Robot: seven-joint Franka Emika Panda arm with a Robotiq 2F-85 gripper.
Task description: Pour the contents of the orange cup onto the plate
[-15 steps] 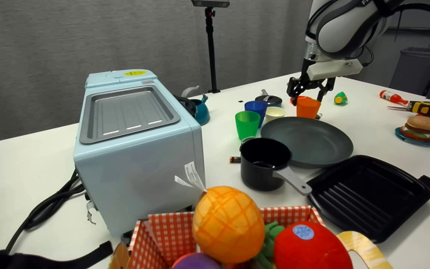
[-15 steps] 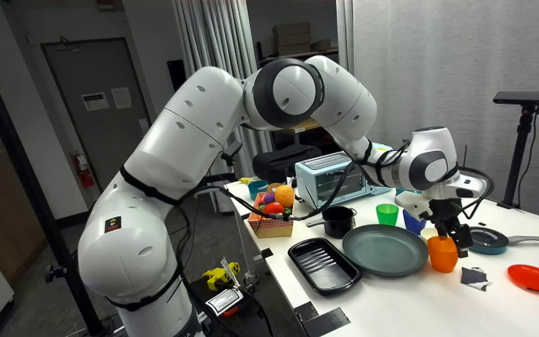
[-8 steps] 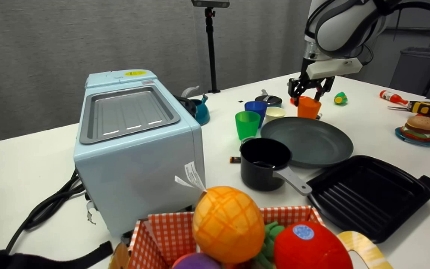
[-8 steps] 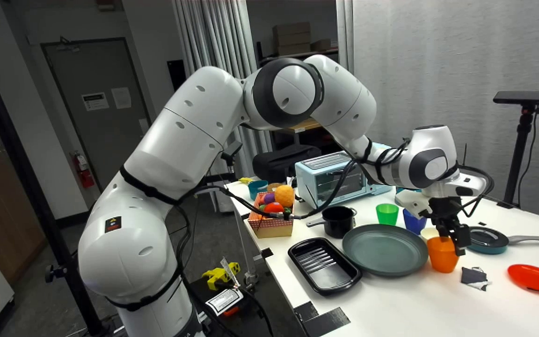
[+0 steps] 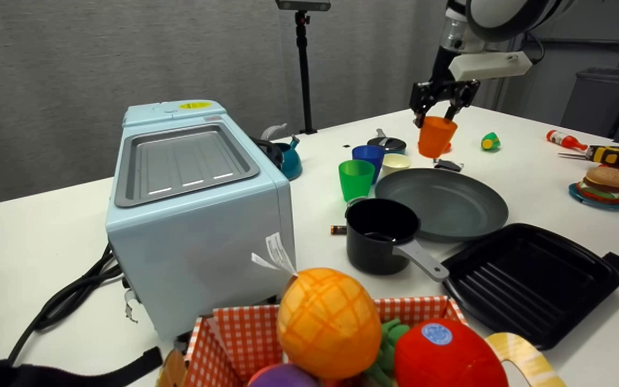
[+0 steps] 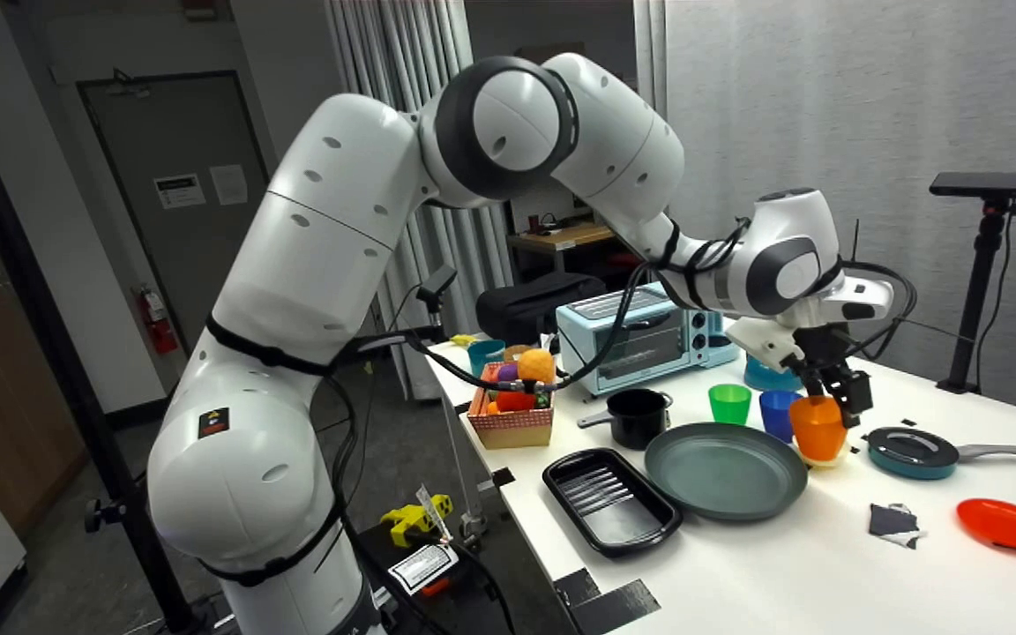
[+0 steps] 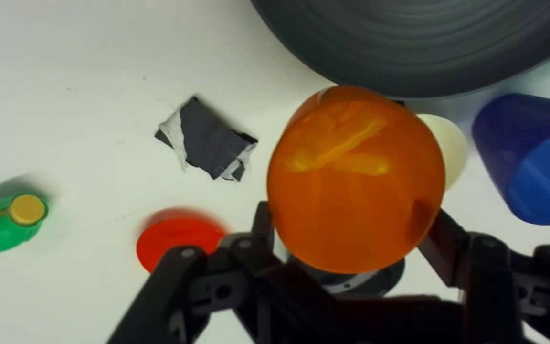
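The orange cup (image 5: 436, 138) is held up off the table, slightly tilted; it also shows in an exterior view (image 6: 818, 429) and in the wrist view (image 7: 356, 220). Several yellow pieces (image 7: 346, 150) lie inside it. My gripper (image 5: 435, 119) is shut on the cup, one finger at each side near the rim; in the wrist view the fingers (image 7: 264, 223) flank it. The plate (image 5: 444, 204), a wide dark-grey round dish, lies just beside and below the cup; it also shows in an exterior view (image 6: 726, 472) and along the top of the wrist view (image 7: 413, 62).
A pale yellow cup (image 5: 396, 163), a blue cup (image 5: 368, 159) and a green cup (image 5: 356, 180) stand close to the plate. The black pot (image 5: 382, 236) and the square grill pan (image 5: 535, 285) border it. A small lidded pan (image 6: 914, 451) and red dish (image 6: 1008, 525) lie nearby.
My gripper closed on the orange cup's rim and lifted it off the table. In the exterior views the cup has risen and shifted slightly towards the pale cup.
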